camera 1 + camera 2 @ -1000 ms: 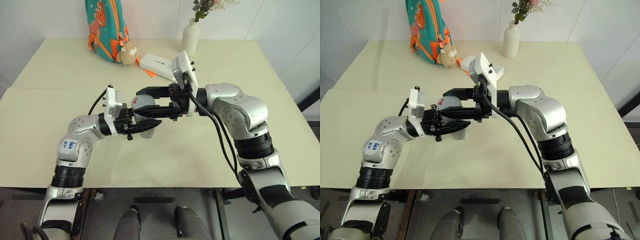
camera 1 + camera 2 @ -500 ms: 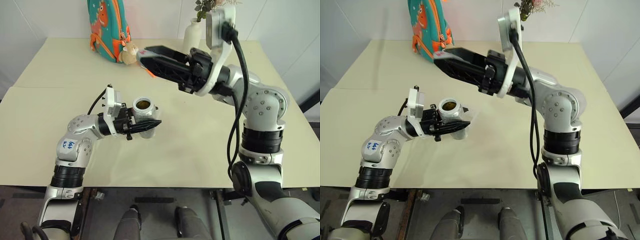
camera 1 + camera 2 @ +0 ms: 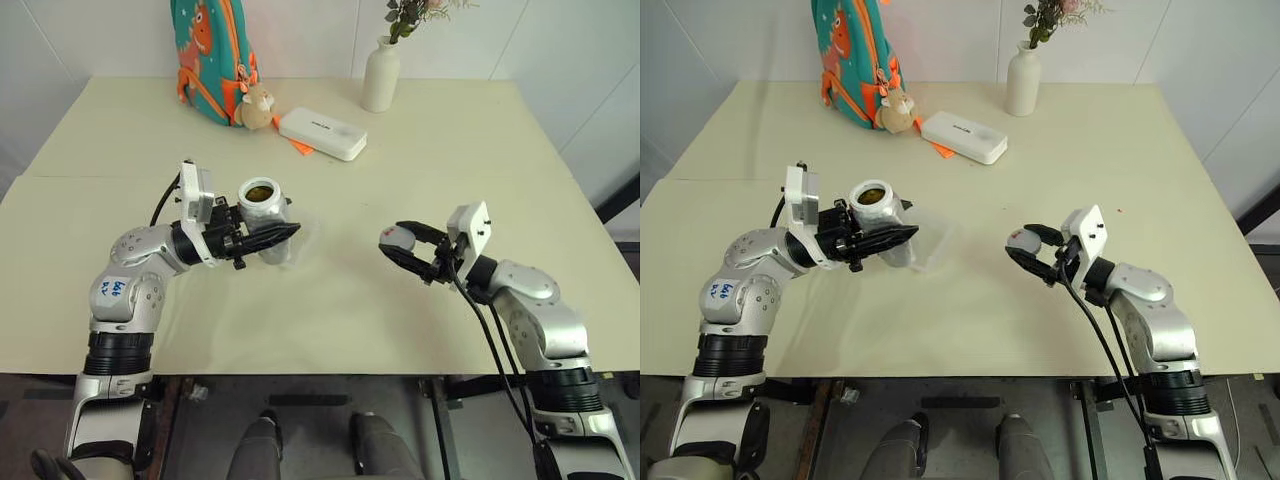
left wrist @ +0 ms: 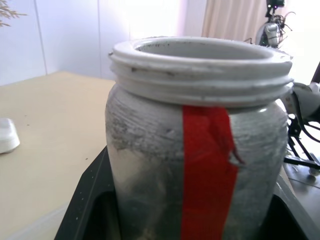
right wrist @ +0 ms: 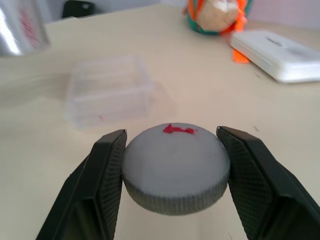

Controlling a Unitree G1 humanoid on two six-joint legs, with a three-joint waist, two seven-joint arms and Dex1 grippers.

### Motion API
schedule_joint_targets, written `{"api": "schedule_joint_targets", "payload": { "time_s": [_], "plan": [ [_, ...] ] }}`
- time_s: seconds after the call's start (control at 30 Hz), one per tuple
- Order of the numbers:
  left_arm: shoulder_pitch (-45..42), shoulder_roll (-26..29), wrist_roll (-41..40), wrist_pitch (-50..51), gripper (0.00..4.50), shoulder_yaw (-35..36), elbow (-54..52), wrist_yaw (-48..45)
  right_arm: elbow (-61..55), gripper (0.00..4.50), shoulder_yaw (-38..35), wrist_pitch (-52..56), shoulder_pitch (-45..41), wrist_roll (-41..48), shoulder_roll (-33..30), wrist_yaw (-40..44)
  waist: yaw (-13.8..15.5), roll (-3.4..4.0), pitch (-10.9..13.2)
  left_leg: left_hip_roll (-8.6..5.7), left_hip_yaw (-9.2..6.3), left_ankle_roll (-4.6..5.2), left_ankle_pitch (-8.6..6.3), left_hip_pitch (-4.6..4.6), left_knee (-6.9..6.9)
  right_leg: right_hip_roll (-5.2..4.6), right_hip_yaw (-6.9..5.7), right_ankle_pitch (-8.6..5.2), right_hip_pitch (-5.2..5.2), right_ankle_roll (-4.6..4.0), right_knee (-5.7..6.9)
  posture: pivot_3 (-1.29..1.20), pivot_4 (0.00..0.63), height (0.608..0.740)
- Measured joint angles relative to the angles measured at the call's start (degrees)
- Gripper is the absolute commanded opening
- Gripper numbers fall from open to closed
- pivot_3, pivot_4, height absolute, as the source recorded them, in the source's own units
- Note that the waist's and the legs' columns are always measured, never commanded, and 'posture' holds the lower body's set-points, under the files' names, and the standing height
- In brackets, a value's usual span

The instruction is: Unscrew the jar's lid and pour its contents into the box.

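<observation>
Jar (image 3: 263, 206) upright, long axis vertical, open mouth facing up; threaded neck bare, lid off. Brown contents (image 3: 260, 191) visible down through the mouth. Red strip of label runs down the side in the left wrist view.

Left gripper (image 3: 268, 236) is clamped around the jar's lower body, fingers pointing toward the middle of the table and roughly level, one on each side of the jar. Jar is held above the table (image 3: 120, 130), left of centre, not resting on it.

Box (image 3: 932, 238) lies flat on the table just beside the jar, on its right side, partly behind the left gripper's fingertips. Clear, shallow, long side running roughly away from the robot. From the head views I cannot tell whether the jar overlaps the box's edge or stands just short of it.

Lid (image 3: 398, 238) sits in the right gripper (image 3: 404, 247), pinched across its width between the two fingers, flat top up, red mark on the top. Right wrist view shows both pads pressed against the lid's ribbed rim. Lid is held low over the table, well to the right of jar and box, with bare tabletop between.

Far side of table: white flat case (image 3: 322, 133), orange scrap beside it, white vase (image 3: 380, 76) with a sprig, teal and orange backpack (image 3: 211, 55) with a small plush toy (image 3: 257, 106) hanging at its front.
</observation>
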Motion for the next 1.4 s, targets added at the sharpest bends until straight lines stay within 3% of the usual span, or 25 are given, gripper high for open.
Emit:
{"api": "schedule_joint_targets", "payload": {
  "time_s": [0.13,0.33,0.5,0.67,0.97,1.23,1.4],
  "plan": [
    [-1.4,0.0,-0.8,1.6,1.97,0.8,0.1,1.1,7.1,2.54,-0.8,-3.5,0.0,-1.0,1.3,-0.6,0.0,0.0,0.0,0.0,-0.01,-0.01,0.02,0.09,0.03,0.0,0.0,0.01,0.09,0.01,0.05,0.0,0.15,0.74],
    [-1.5,0.2,-1.1,2.9,1.97,1.2,0.2,1.5,9.9,4.47,-1.3,-2.8,0.0,-0.2,1.4,0.3,0.0,0.0,0.0,0.0,-0.02,-0.02,0.03,0.09,-0.02,0.0,0.0,0.0,0.09,0.01,0.04,0.0,0.15,0.74],
    [-2.1,1.3,-1.1,3.2,1.97,1.5,2.6,1.2,6.3,4.47,-3.0,-0.7,0.0,1.3,-0.1,0.5,0.1,0.0,0.0,0.0,-0.02,-0.02,0.03,0.1,0.01,0.0,0.0,0.0,0.09,0.01,0.07,0.0,0.15,0.74],
    [-5.9,3.0,-0.2,1.1,1.97,2.5,9.4,0.1,-4.6,4.47,-2.4,7.0,-1.2,4.4,-4.0,1.0,0.0,0.0,0.0,0.0,-0.03,-0.02,0.03,0.1,-0.02,0.01,0.0,0.0,0.06,0.01,0.07,0.0,0.15,0.74],
    [-10.8,8.1,9.1,-10.5,1.97,1.0,21.8,-3.2,-21.2,4.47,3.6,20.3,-5.8,9.1,-6.2,0.6,0.3,0.0,0.0,0.0,-0.03,-0.02,0.01,0.01,-0.09,-0.01,-0.02,0.0,0.04,0.01,-0.12,0.0,0.15,0.74],
    [-11.6,9.9,20.1,-19.7,1.97,-2.0,24.6,3.7,-22.7,4.47,4.1,21.4,-5.8,8.2,-6.3,-0.4,1.2,0.0,0.0,0.0,-0.02,-0.01,0.0,-0.01,-0.11,0.0,-0.02,0.0,0.0,0.01,-0.13,0.0,0.15,0.74],
    [-11.7,9.8,28.7,-24.0,1.97,-4.9,25.0,12.7,-21.9,4.47,4.1,21.0,-5.7,8.0,-6.3,-0.4,1.5,0.0,0.0,0.0,-0.02,-0.01,0.0,-0.01,-0.07,0.0,-0.02,0.0,0.0,0.01,-0.07,0.0,0.15,0.74]
  ]
}}
